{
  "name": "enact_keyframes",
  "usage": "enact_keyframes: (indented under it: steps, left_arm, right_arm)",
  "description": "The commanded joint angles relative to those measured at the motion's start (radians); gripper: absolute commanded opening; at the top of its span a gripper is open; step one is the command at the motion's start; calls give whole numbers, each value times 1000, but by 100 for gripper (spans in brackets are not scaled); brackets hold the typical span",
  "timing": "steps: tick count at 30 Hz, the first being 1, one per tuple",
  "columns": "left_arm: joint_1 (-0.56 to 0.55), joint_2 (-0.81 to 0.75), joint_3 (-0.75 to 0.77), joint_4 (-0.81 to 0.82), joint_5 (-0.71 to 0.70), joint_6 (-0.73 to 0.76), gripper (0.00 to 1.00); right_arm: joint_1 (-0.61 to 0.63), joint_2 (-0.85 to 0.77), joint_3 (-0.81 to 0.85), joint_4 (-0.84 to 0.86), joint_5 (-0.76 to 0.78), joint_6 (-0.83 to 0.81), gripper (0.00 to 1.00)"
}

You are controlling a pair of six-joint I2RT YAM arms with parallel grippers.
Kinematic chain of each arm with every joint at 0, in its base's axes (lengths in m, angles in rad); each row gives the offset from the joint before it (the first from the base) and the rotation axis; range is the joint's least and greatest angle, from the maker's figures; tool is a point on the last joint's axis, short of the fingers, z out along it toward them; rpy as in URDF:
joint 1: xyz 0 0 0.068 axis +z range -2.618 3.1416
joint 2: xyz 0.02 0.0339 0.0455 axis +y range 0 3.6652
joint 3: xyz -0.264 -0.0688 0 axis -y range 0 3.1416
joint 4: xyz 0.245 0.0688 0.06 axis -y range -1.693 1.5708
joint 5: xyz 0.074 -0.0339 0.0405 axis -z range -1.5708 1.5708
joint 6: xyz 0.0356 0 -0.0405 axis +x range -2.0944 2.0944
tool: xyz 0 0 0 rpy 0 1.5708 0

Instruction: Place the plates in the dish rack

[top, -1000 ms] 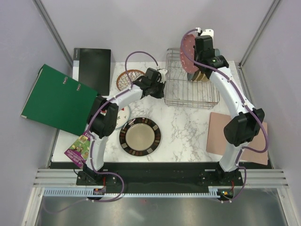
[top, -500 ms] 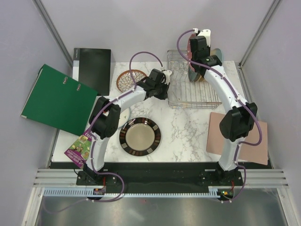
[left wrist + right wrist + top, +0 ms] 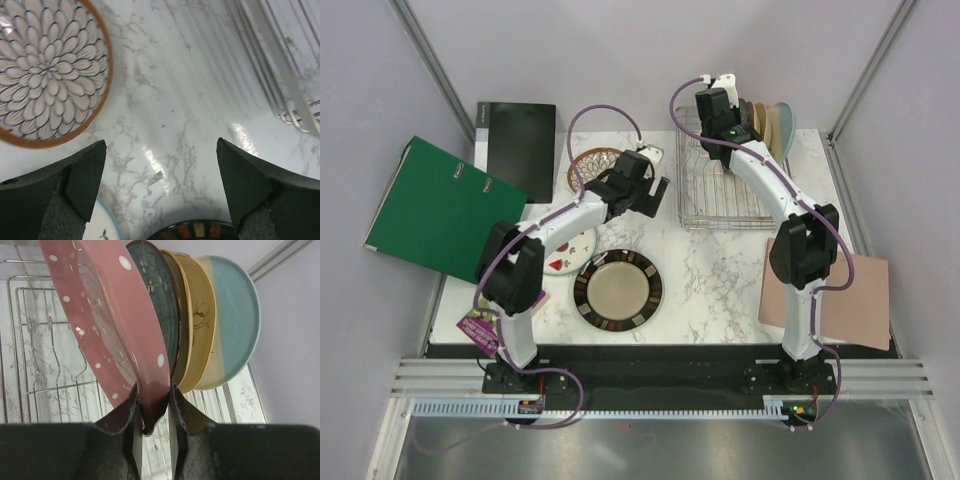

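Tabletop (image 3: 720,265) rack (image 3: 720,195) with 4 plates (image 3: 235,315); pink plate (image 3: 110,325) in right gripper (image 3: 153,392); left gripper (image 3: 160,145) wide

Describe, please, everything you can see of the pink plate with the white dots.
The pink plate is round, glossy and ceramic-looking, pink with scattered white dots and faint pale lines on its face. It stands on edge, leaning, its rim pinched by the right pincer. It hangs over the wire dish rack, close beside a dark plate standing upright; whether they touch I cannot tell.
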Motion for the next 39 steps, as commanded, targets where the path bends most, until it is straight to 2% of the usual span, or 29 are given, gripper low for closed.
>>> enact_keyframes:
  steps: [1, 7, 18, 27, 39]
  left_arm:
    - [46, -143, -127, 44, -91, 35, 98]
    - [55, -220, -205, 48, -51, -6, 98]
    - [58, -262, -227, 42, -30, -26, 98]
    - [72, -340, -299, 44, -22, -26, 98]
    - [76, -323, -297, 53, -2, -41, 99]
  right_arm:
    - [-3, -32, 101, 196, 141, -10, 0]
    - [9, -27, 87, 243, 187, -65, 0]
    - [35, 68, 86, 291, 253, -138, 0]
    - [34, 143, 112, 309, 302, -139, 0]
    - [34, 94, 81, 306, 339, -114, 0]
